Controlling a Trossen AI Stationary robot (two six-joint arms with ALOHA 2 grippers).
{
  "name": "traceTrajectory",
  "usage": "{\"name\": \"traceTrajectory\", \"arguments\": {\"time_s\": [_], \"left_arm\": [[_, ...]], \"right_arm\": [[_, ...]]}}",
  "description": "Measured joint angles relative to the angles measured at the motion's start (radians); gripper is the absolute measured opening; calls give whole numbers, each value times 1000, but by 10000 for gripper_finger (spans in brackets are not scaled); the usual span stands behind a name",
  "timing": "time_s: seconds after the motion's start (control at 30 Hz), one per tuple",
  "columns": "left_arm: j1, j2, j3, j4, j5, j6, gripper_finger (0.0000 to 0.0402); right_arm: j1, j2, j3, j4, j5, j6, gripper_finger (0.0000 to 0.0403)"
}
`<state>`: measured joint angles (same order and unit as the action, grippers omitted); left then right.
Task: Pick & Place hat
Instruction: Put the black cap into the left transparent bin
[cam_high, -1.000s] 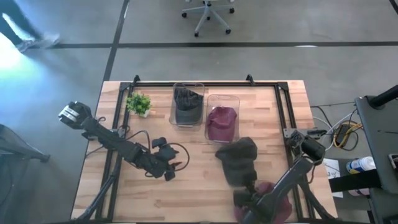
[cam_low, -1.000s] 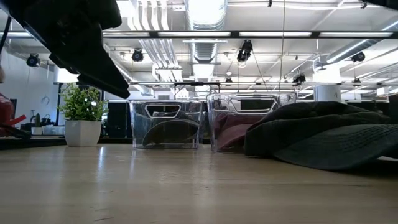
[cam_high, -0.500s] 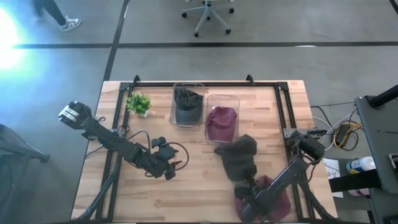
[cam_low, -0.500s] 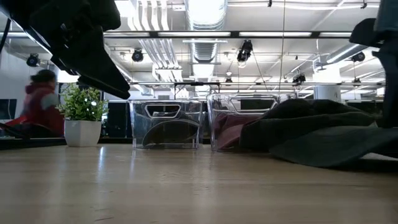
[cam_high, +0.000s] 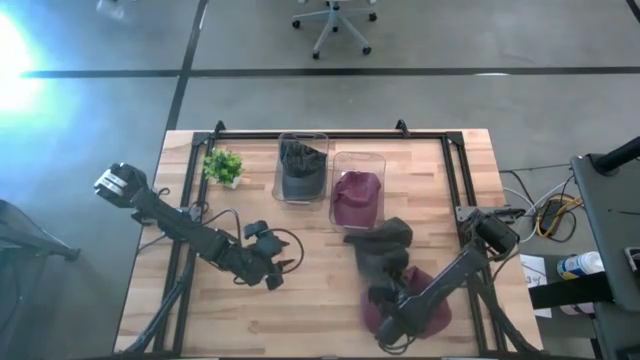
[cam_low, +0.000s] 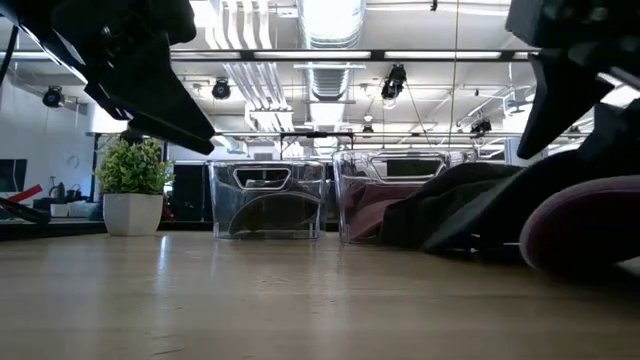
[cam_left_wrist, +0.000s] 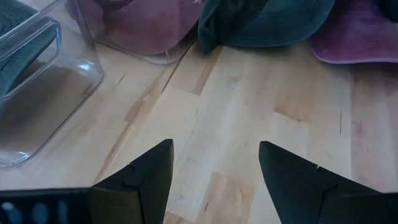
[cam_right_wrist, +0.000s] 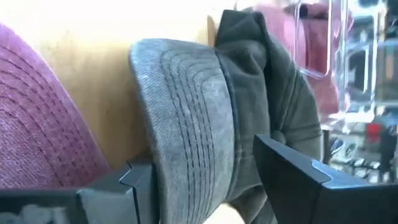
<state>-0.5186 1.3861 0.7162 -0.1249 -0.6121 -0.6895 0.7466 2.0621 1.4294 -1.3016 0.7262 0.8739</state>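
A dark grey hat (cam_high: 383, 248) lies on the table, its stitched brim (cam_right_wrist: 186, 118) toward my right gripper (cam_high: 386, 302). That gripper (cam_right_wrist: 196, 155) is open, with a finger on each side of the brim. A loose maroon hat (cam_high: 420, 300) lies under the right arm, beside the grey one, and also shows in the low view (cam_low: 585, 225). My left gripper (cam_high: 288, 262) is open over bare wood (cam_left_wrist: 214, 149) left of the hats. My right gripper comes level at the grey hat's brim (cam_right_wrist: 180, 149) from the table's near side, open, one finger either side of it. I cannot tell whether the fingers touch the brim. The hat rests on the table.
Two clear bins stand toward the far edge: one (cam_high: 302, 168) holds a dark grey hat, the other (cam_high: 357, 195) a maroon one. A small potted plant (cam_high: 223, 165) sits at the far left. Bare wood lies between the arms and along the near left.
My right gripper has moved from the near edge toward the far edge and slightly left, up to the grey hat's brim. The maroon hat has slid left along the table with the arm. The grey hat has shifted a little toward the bins.
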Motion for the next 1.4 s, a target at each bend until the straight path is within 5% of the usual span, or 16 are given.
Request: {"name": "traceTrajectory", "arguments": {"time_s": [0.2,0.57,0.83,1.1,1.4], "left_arm": [[0,0,2,-2,2,-2,231],[0,0,75,-1,60,32,231],[0,-7,171,-32,-20,124,231],[14,-22,359,-326,-262,108,231],[63,-24,428,-495,-269,-28,231]], "right_arm": [[-38,-2,-2,-1,-76,86,186],[-45,-43,73,-36,-92,42,18],[-43,-177,178,-164,-38,53,15],[-51,-416,300,-176,26,155,14],[-33,-528,499,-174,208,115,13]]}}
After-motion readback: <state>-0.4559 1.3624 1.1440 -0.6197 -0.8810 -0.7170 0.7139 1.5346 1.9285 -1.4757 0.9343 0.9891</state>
